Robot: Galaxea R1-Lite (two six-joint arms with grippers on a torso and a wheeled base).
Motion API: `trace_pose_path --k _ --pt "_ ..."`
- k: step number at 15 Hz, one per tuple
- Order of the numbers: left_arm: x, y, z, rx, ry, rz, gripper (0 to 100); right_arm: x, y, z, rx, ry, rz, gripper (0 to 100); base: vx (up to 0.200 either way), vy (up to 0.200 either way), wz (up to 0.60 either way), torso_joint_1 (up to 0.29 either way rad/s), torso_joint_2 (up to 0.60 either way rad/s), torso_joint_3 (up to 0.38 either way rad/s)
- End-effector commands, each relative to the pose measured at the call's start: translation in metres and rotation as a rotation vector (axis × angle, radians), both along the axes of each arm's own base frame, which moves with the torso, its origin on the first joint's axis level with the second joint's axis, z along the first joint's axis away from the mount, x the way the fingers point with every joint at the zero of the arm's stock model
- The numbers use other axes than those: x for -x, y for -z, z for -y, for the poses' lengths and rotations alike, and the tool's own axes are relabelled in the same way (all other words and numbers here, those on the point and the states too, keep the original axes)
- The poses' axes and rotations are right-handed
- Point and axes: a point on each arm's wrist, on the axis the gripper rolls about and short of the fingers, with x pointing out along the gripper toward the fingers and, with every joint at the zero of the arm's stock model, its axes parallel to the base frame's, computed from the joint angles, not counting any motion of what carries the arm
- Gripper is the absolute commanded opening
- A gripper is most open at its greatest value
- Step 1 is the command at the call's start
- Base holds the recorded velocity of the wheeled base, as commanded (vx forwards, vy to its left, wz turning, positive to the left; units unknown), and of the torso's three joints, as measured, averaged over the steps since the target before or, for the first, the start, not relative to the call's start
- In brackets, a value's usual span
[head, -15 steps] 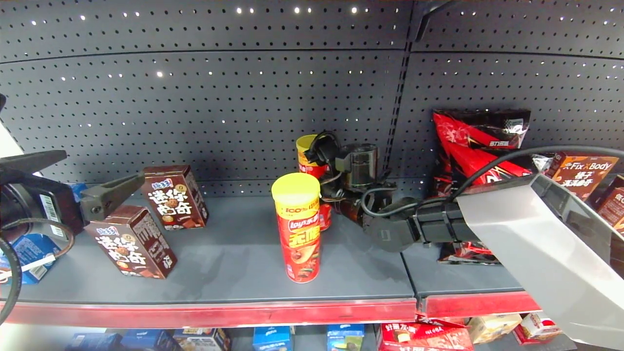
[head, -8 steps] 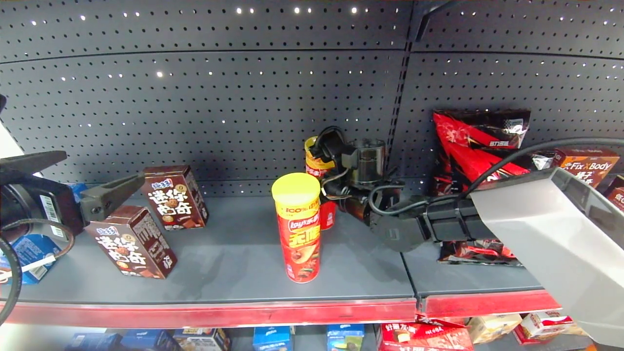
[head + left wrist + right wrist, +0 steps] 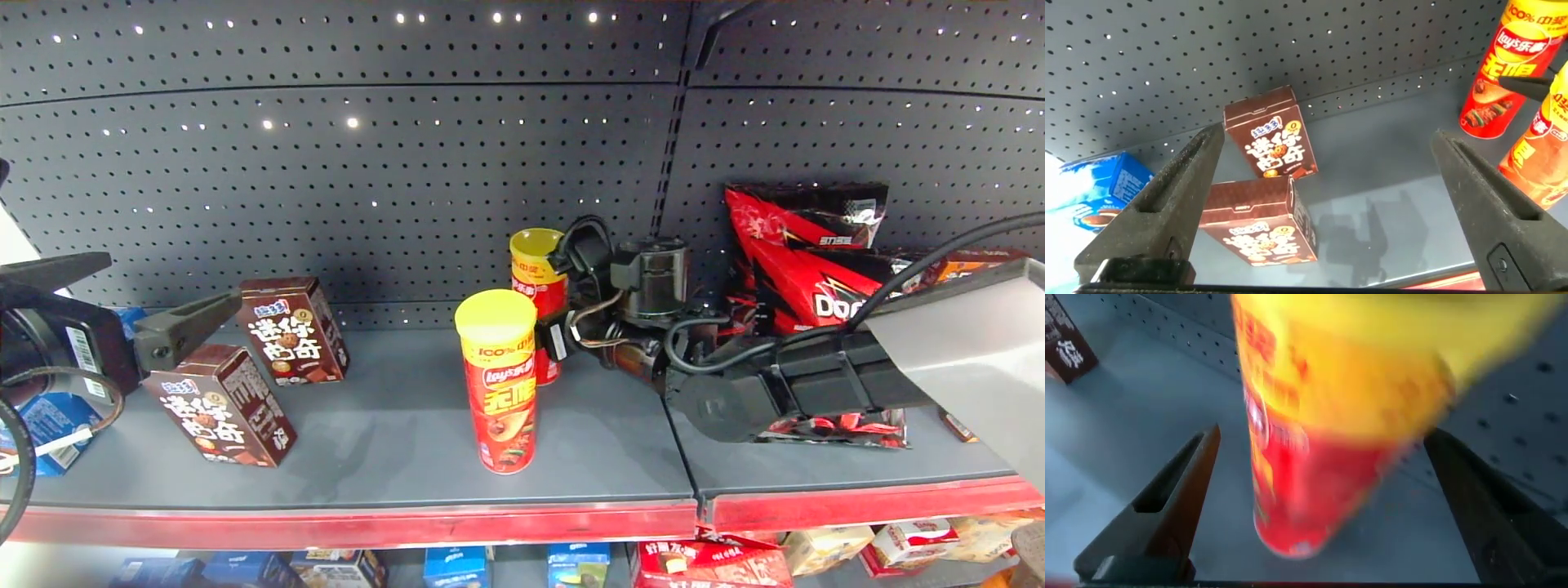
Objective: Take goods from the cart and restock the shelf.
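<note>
Two red chip cans with yellow lids stand on the grey shelf (image 3: 392, 441). The front can (image 3: 496, 380) stands alone near the middle. The rear can (image 3: 536, 294) is close to the pegboard; in the right wrist view this rear can (image 3: 1323, 433) sits blurred between the fingers, with gaps on both sides. My right gripper (image 3: 559, 327) is just right of it, open (image 3: 1323, 437). My left gripper (image 3: 173, 278) hangs open at the far left, in front of two brown cookie boxes (image 3: 1270, 143). Between its fingers (image 3: 1327, 135) there is nothing.
Brown cookie boxes (image 3: 294, 327) (image 3: 220, 404) occupy the shelf's left part, beside a blue box (image 3: 49, 425). Red chip bags (image 3: 804, 253) lean at the right behind my right arm. The shelf has a red front edge (image 3: 367, 523), with more goods below it.
My right arm has drawn back to the right. The rear can has shifted slightly right and shows more fully. The left arm and the front can have not moved.
</note>
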Motion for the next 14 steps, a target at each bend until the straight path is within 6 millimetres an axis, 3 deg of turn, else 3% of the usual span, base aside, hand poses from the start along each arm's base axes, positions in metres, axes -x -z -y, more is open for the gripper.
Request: trace_pose_path --k 1,6,9,12,14 --pt "0.001 0.0 0.0 0.001 0.0 0.003 100 0.015 -0.01 0.013 0.0 0.0 -0.002 100 0.0 0.0 0.0 0.0 0.0 0.0" --pt "0.005 0.001 -0.001 0.001 0.0 0.001 100 0.033 -0.02 0.046 -0.003 0.017 -0.023 100 0.0 0.0 0.0 0.0 0.0 0.0" --pt "0.006 0.006 -0.001 -0.002 0.0 -0.012 100 0.033 -0.023 0.07 0.0 0.067 -0.028 100 0.0 0.0 0.0 0.0 0.0 0.0" --pt "0.009 0.013 -0.002 -0.005 0.0 -0.029 100 0.039 -0.042 0.086 -0.066 0.115 -0.009 100 0.0 0.0 0.0 0.0 0.0 0.0" --pt "0.012 0.027 -0.002 -0.014 0.006 -0.074 100 0.05 -0.059 0.096 -0.116 0.193 0.011 100 0.0 0.0 0.0 0.0 0.0 0.0"
